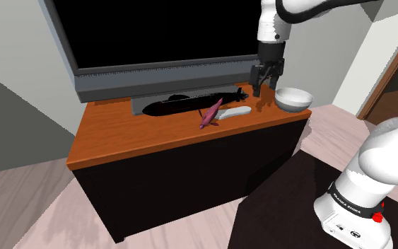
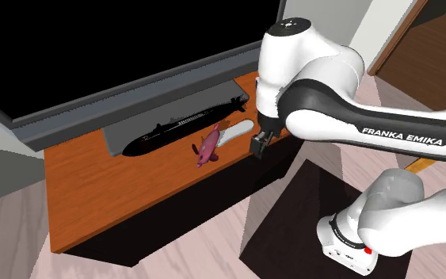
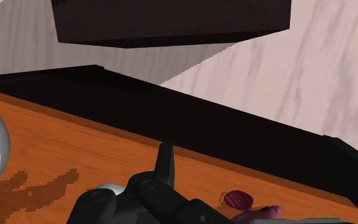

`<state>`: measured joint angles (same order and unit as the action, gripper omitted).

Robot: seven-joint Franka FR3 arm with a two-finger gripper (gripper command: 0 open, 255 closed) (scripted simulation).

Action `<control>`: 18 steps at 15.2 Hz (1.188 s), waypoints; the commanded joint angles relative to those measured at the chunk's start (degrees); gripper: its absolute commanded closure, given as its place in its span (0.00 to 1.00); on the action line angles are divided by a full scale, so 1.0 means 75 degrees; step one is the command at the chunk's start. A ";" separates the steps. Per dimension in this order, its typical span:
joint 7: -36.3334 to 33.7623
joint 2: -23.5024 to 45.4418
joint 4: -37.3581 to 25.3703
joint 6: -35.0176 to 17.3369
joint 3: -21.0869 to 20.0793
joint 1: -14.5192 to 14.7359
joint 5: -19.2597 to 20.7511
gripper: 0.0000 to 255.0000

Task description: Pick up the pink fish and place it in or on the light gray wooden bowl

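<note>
The white arm (image 1: 384,159) is nearest in the shoulder view. It has 1 small red dot low down by its foot. It sits on a dark stand (image 1: 282,212). In the second exterior view, white letters (image 2: 403,136) on a dark part of the arm say "FRANKA EMIKA".

Past the stand is a pale pink floor (image 1: 20,205). On the floor stands a dark cabinet (image 1: 119,131) with an orange-brown top.

The pink fish (image 1: 209,115) is on this top, not far from the front edge. It is tipped, with 1 end up in the air. It touches a long white thing (image 1: 234,112) that lies flat beside it. Just behind these 2 lies a black toy submarine (image 1: 183,106).

The claw (image 1: 266,85) hangs over the top, near the submarine's end. Its 2 prongs look a little apart and there is nothing between them. It is not touching the fish.

The bowl (image 1: 293,99) is pale grey, almost white. It stands near the end of the top at the shoulder view's right. It is just beside the claw and apart from the fish. In the wrist view its round side shows on the orange-brown top, and a bit of the pink fish shows past a black shape.

Farthest back is a big TV (image 1: 155,35) with a black screen and a grey frame.
</note>
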<state>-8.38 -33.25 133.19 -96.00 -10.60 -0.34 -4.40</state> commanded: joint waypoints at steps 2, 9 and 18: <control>-0.0856 0.0778 -0.0331 -0.0525 -0.0546 -0.0100 0.0180 0.00; -0.3042 0.2937 -0.1619 -0.1233 -0.1661 -0.0365 0.1247 0.00; -0.5824 0.6260 -0.4357 -0.0800 -0.2123 0.0053 0.3543 0.00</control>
<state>-49.63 10.10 103.90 -102.97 -26.55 -0.83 19.81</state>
